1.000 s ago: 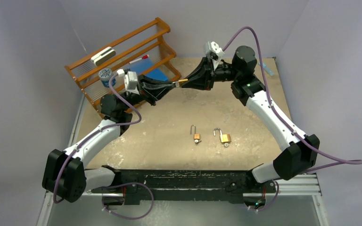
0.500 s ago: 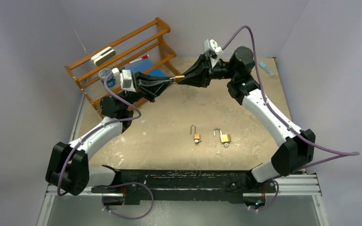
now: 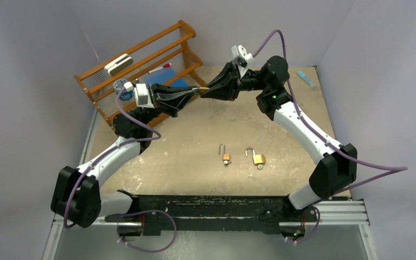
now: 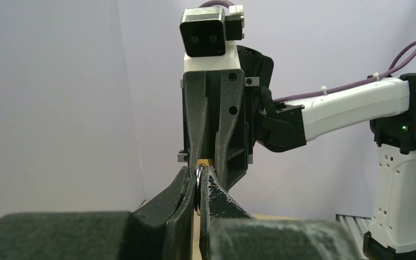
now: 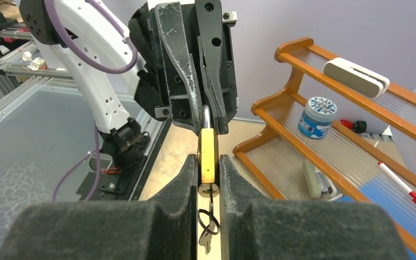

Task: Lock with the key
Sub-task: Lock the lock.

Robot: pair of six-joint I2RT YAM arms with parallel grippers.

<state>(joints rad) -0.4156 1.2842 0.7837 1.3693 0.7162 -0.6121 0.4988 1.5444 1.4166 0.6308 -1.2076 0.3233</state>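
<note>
Two grippers are met nose to nose in the air above the far part of the table [image 3: 281,135]. The padlock [image 5: 208,146] is clamped by its brass body in the right gripper [image 5: 208,165]. Its shackle [image 5: 207,115] is pinched by the left gripper [image 4: 197,180], whose fingers are all but pressed together. Both wrists are best held on one axis, so that the shackle is pushed straight home. The key [image 5: 206,241], seen hanging beneath the body, should be left unobstructed for turning.

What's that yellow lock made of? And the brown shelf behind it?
The padlock looks like polished brass: golden, shiny body, with a silvery steel-looking shackle. The rack looks like varnished wood: orange-brown, glossy rails, with clear ribbed shelves, probably plastic.
</note>
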